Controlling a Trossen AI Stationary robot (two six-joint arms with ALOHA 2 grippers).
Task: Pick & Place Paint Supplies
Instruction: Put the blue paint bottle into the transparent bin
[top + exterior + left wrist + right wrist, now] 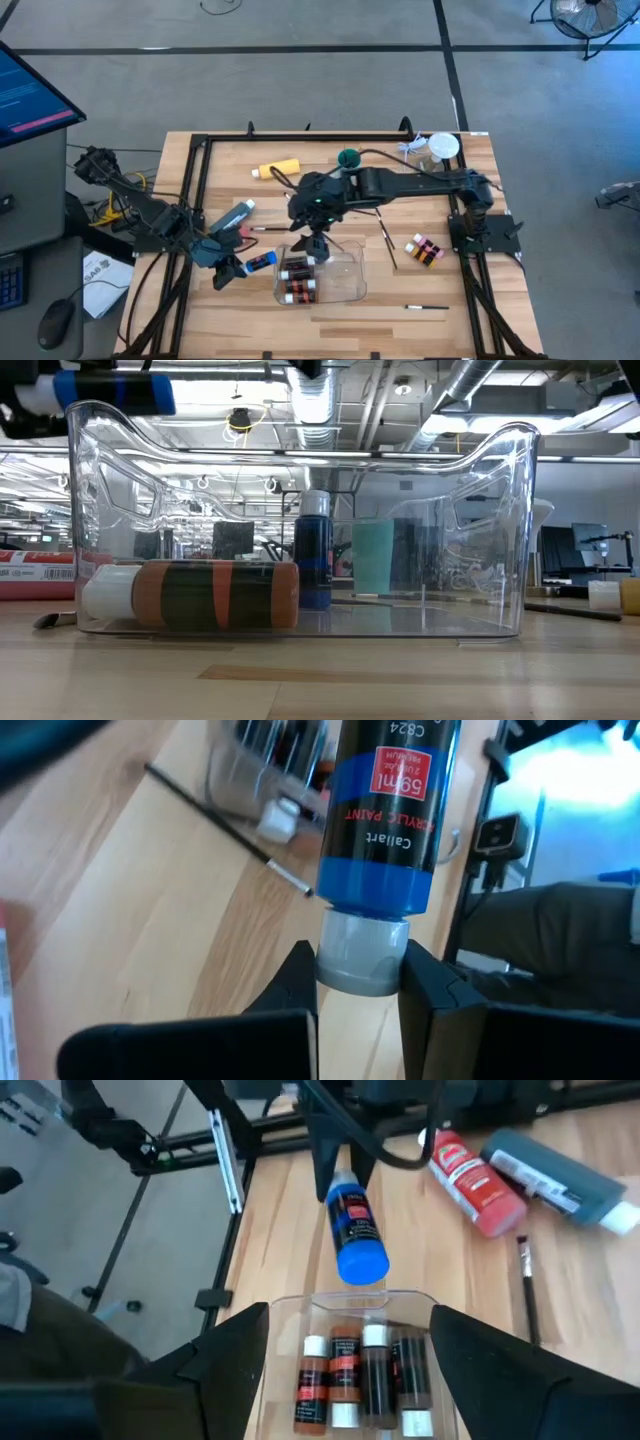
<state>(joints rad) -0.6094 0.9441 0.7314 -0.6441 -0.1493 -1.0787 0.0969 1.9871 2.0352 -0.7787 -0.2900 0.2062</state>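
High view: my left gripper (232, 268), clamped on the blue tube's (261, 261) cap, points it lengthwise at the tray (352, 285) just beside.

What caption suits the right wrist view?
Left pincer holds blue paint tube beside clear tray of small bottles.

Two dark jointed arms, black cables, blunt black fingers (432, 982)

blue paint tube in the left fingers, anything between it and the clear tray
The right gripper hovers open well above the clear tray. Nothing lies between the blue paint tube, held by its cap in the left gripper, and the tray's near wall.
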